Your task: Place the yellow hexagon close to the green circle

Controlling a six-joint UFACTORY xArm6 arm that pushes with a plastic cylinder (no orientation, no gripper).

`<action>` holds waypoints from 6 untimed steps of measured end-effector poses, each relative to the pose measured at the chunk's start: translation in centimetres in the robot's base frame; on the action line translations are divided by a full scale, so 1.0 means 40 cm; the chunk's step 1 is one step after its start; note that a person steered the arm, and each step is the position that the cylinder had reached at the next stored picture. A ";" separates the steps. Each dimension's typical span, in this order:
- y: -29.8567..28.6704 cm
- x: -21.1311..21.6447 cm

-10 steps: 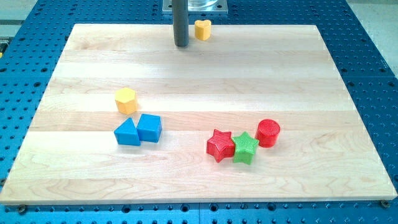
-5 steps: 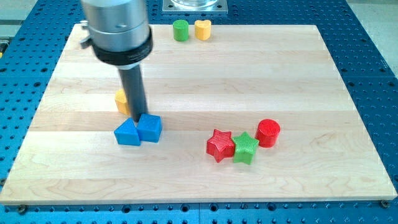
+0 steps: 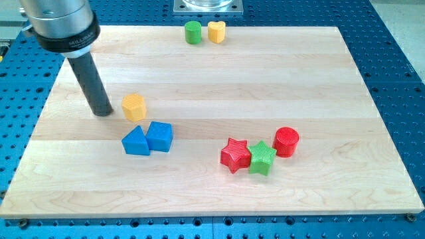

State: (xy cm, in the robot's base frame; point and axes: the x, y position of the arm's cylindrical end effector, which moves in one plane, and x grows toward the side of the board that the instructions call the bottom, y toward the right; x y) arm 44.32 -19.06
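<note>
The yellow hexagon (image 3: 133, 106) sits on the wooden board's left half. The green circle (image 3: 192, 32) stands near the board's top edge, with a yellow heart (image 3: 216, 31) close by on its right. My tip (image 3: 102, 113) rests on the board just left of the yellow hexagon, with a small gap between them. The green circle is far up and to the right of the hexagon.
A blue triangle (image 3: 135, 141) and a blue cube (image 3: 160, 136) sit together just below the hexagon. A red star (image 3: 234, 155), a green star (image 3: 262, 158) and a red cylinder (image 3: 287, 141) cluster at the lower right. The board's left edge (image 3: 41, 126) is close to the tip.
The rod swung from the board's top down over the hexagon, then moved left; the tip now sits left of the hexagon. The blocks have not visibly moved.
</note>
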 end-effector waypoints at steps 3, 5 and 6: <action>0.230 -0.094; 0.261 -0.147; 0.306 -0.125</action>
State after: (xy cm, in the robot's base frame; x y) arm 39.30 -6.80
